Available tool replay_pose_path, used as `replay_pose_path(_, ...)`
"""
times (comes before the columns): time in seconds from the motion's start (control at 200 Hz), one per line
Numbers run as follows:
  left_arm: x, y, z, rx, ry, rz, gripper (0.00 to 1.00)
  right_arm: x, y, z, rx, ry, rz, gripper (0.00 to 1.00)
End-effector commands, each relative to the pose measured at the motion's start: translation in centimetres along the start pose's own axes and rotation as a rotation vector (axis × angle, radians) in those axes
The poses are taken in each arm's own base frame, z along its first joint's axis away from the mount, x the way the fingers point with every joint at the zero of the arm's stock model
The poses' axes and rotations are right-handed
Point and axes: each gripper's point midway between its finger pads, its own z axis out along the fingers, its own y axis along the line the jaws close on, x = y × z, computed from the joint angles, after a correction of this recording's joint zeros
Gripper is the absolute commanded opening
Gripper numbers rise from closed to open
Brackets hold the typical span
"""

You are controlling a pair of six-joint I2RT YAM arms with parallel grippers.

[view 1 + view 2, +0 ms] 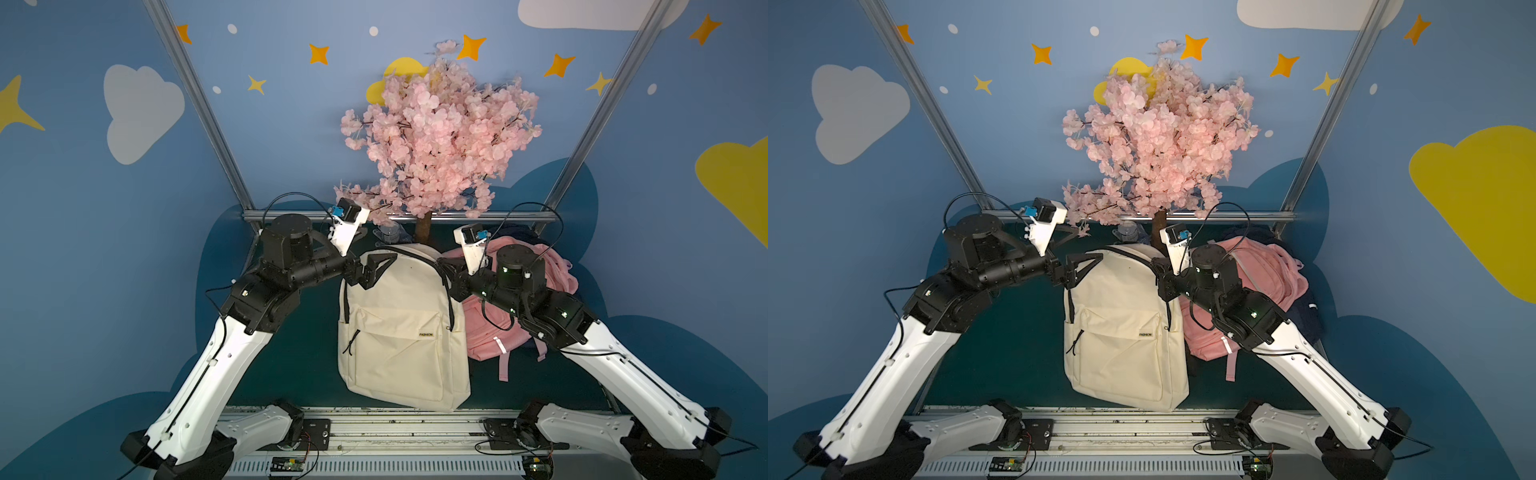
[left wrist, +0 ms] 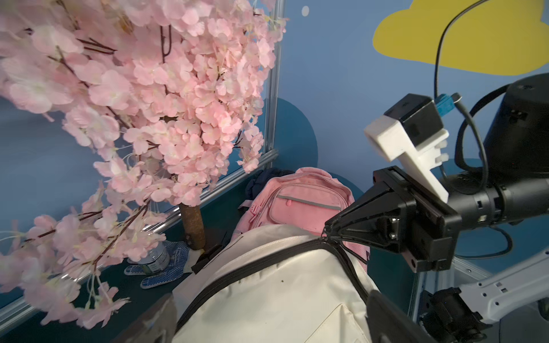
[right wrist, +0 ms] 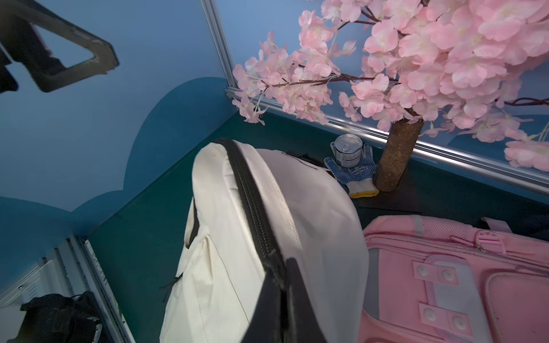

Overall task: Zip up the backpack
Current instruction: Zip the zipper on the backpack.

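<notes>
Steady the standing backpack (image 1: 399, 332) at its left shoulder before pulling further, to hold the track taut and stop bunching; then draw along the teeth, never across. Stands upright at the table's centre. Sits just below the left gripper (image 1: 381, 272), spread wide and empty over that left shoulder; touching or not, cannot tell. Pinched at the right shoulder by the right gripper (image 2: 326, 233), clamped on the zip (image 2: 252, 265), seemingly at its pull.
</notes>
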Motion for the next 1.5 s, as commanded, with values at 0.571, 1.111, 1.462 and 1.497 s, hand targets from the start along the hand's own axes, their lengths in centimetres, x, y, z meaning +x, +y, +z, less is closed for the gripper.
replay_pose_path(0.571, 6.7, -2.4, 10.1, 0.256, 0.278, 0.329, 0.76, -4.2, 2.4, -2.1, -0.083, -0.15, -0.046, 0.0)
replay_pose_path(1.111, 7.6, 5.0, 10.3, -0.079, 0.309, 0.262, 0.03, 5.2, -3.5, -0.8, 0.171, 0.012, 0.085, 0.0)
replay_pose_path(1.462, 7.4, 8.6, 9.7, -0.208, 0.294, 0.235, 0.03, 17.2, -4.4, 1.1, 0.17, 0.21, 0.231, 0.0)
replay_pose_path(1.497, 7.4, 8.9, 9.8, -0.222, 0.296, 0.234, 0.03, 18.2, -4.2, 1.3, 0.158, 0.227, 0.246, 0.0)
